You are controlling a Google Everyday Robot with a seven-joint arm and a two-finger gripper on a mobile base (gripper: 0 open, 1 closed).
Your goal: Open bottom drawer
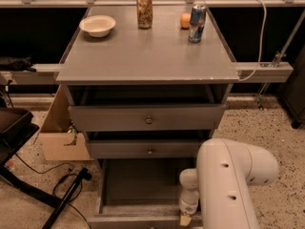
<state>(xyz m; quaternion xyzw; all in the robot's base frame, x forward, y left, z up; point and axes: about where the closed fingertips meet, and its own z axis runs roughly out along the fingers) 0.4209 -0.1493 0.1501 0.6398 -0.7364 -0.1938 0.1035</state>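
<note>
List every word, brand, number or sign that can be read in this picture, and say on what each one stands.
No text can be read here.
On the brown can: a printed label, too blurred to read.
On the blue can: a printed label, too blurred to read.
On the bowl: no marks.
On the claw, low at the front edge of the open bottom drawer: no lettering shows.

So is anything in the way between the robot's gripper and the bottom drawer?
Nothing I can see. The gripper is right at the front edge of the bottom drawer, which stands pulled out. The black pole on the floor lies off to one side, apart from the drawer.
</note>
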